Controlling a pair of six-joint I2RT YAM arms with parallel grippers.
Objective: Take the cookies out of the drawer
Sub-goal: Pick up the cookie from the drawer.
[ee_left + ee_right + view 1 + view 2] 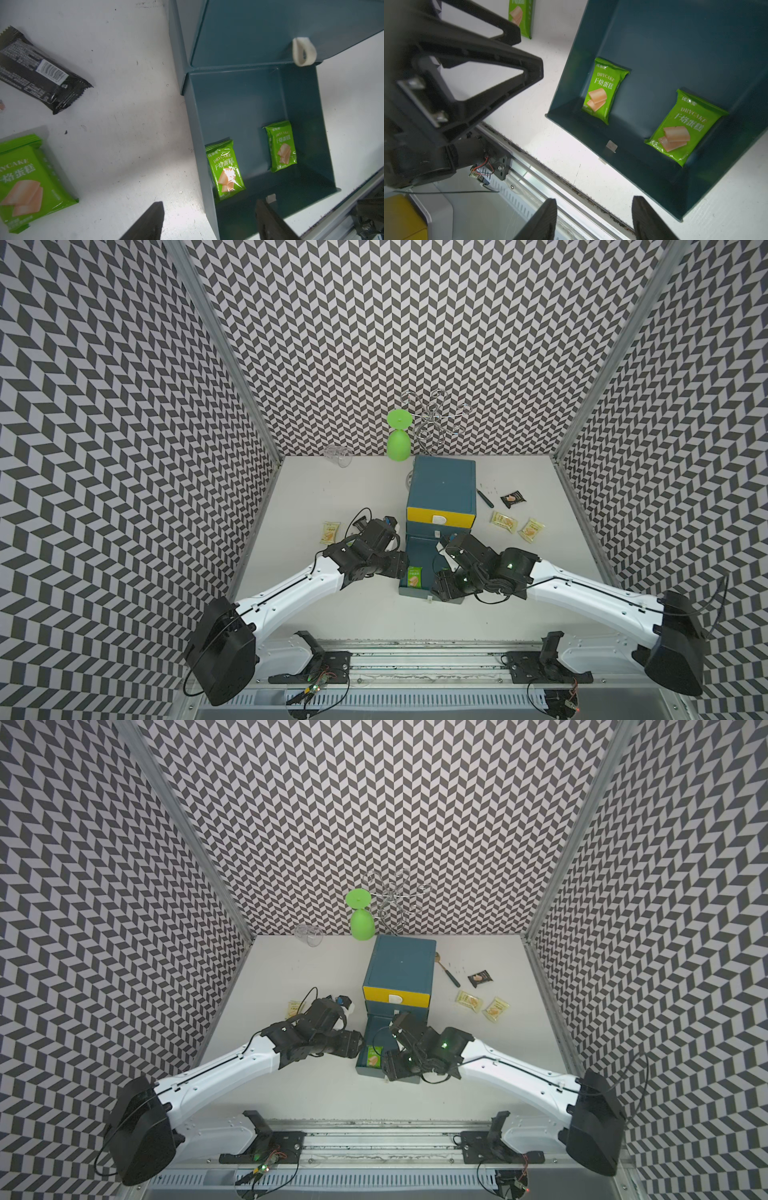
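The lower blue drawer (415,594) stands pulled out, and two green cookies packets (225,169) (281,145) lie flat in it. My left gripper (209,220) is open and empty above the drawer's left wall, one finger over the table and one over the drawer. My right gripper (593,220) is open and empty above the drawer's front right corner. Outside the drawer, a green packet (27,182) and a black packet (39,70) lie beside its left wall. In a top view, pale yellow packets (331,532) (504,522) (532,529) and a black packet (513,498) lie on the table.
The blue cabinet (442,485) has its yellow upper drawer (415,516) shut. Behind it stand an upturned green goblet (400,439) and a wire rack (434,418), with a clear glass (338,455) at the back left. A spoon (446,969) lies right of the cabinet.
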